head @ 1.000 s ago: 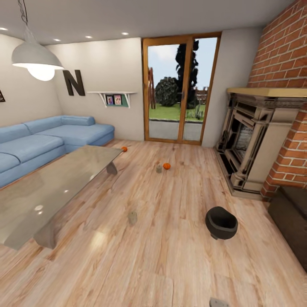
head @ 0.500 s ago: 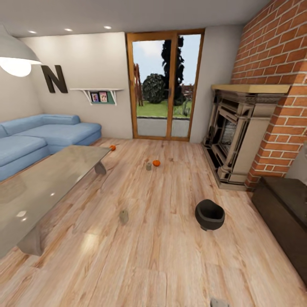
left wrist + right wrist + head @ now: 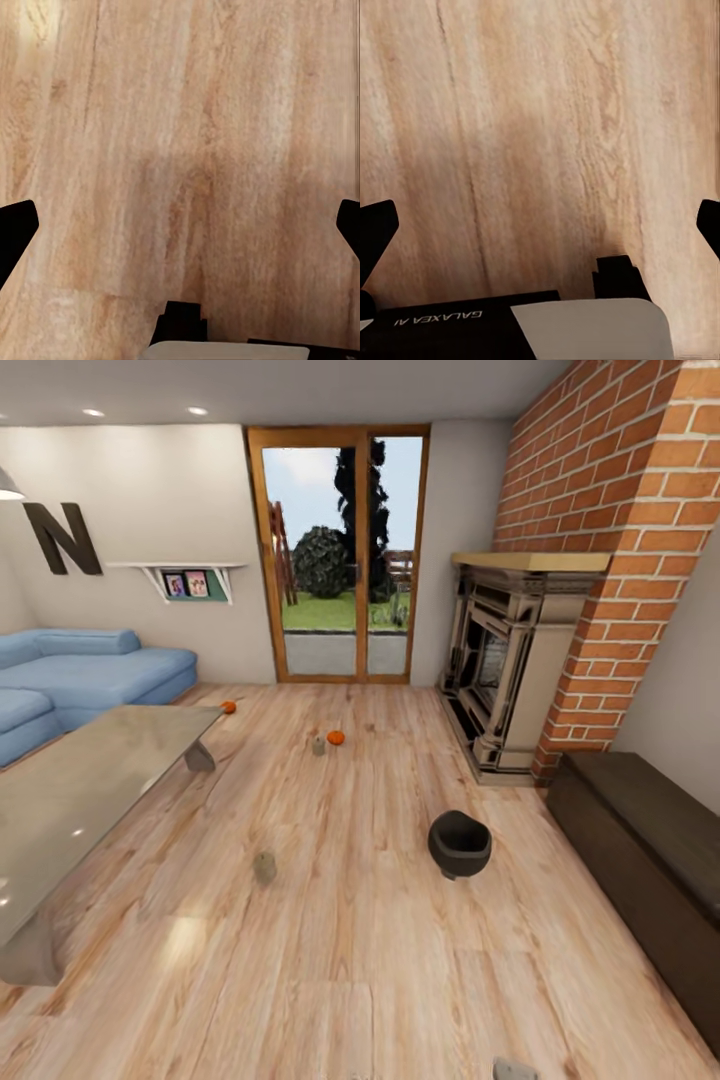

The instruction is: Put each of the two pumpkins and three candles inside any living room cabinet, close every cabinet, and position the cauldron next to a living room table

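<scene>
Two orange pumpkins lie on the wood floor: one (image 3: 335,737) mid-room, the other (image 3: 228,707) by the far corner of the glass table (image 3: 90,780). A grey-beige candle (image 3: 318,746) stands just left of the nearer pumpkin, and a second candle (image 3: 264,867) stands closer to me, right of the table. The black cauldron (image 3: 460,844) sits on the floor right of centre. The low dark-brown cabinet (image 3: 640,850) runs along the right wall, fronts closed. My left gripper (image 3: 180,225) and right gripper (image 3: 540,225) hang open over bare floor, holding nothing.
A blue sofa (image 3: 90,670) stands behind the table at the left. A stone fireplace (image 3: 500,660) in a brick chimney stands beyond the cabinet. Glass doors (image 3: 340,560) are in the far wall. Wide floor lies between table and cabinet.
The head view has swung to the right, so everything has slid left in the picture and more of the cabinet shows. The pumpkins, candles and cauldron have not moved.
</scene>
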Available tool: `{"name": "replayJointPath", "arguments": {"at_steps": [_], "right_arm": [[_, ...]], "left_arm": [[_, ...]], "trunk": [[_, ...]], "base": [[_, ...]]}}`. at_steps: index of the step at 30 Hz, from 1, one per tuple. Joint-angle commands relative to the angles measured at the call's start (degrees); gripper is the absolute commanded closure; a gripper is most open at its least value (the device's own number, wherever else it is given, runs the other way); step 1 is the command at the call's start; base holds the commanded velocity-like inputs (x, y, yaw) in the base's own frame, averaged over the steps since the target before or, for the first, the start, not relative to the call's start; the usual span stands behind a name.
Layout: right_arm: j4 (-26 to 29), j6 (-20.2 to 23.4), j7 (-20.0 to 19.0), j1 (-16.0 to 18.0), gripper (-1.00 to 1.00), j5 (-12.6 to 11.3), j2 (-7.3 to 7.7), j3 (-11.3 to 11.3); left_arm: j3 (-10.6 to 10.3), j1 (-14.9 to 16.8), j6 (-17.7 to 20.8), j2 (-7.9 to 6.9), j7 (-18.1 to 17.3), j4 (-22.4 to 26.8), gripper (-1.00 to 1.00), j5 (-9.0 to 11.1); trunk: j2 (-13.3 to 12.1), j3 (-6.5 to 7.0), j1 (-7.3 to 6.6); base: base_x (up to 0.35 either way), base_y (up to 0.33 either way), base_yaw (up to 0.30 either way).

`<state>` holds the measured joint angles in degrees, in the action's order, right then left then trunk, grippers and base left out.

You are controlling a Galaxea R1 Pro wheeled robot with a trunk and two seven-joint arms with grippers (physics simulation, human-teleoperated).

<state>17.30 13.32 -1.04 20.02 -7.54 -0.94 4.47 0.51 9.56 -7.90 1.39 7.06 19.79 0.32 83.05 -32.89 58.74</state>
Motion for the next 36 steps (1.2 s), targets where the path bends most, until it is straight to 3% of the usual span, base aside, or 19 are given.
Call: {"name": "replayJointPath", "arguments": {"at_steps": [1,36], "right_arm": [[0.1,0.3,-0.11,0.02,-1.0,-0.2,-0.05,0.46],[0.14,-0.42,0.05,0.02,-1.0,-0.18,-0.39,0.39]], "left_arm": [[0.05,0.02,-0.18,0.02,0.15,-0.02,-1.0,0.03],[0.09,0.02,-0.21,-0.05,0.24,-0.02,-1.0,-0.08]], "trunk": [[0.03,-0.1,-0.01],[0.03,-0.79,-0.01]], "base": [[-0.083,0.007,-0.254],[-0.026,0.014,-0.268]]}}
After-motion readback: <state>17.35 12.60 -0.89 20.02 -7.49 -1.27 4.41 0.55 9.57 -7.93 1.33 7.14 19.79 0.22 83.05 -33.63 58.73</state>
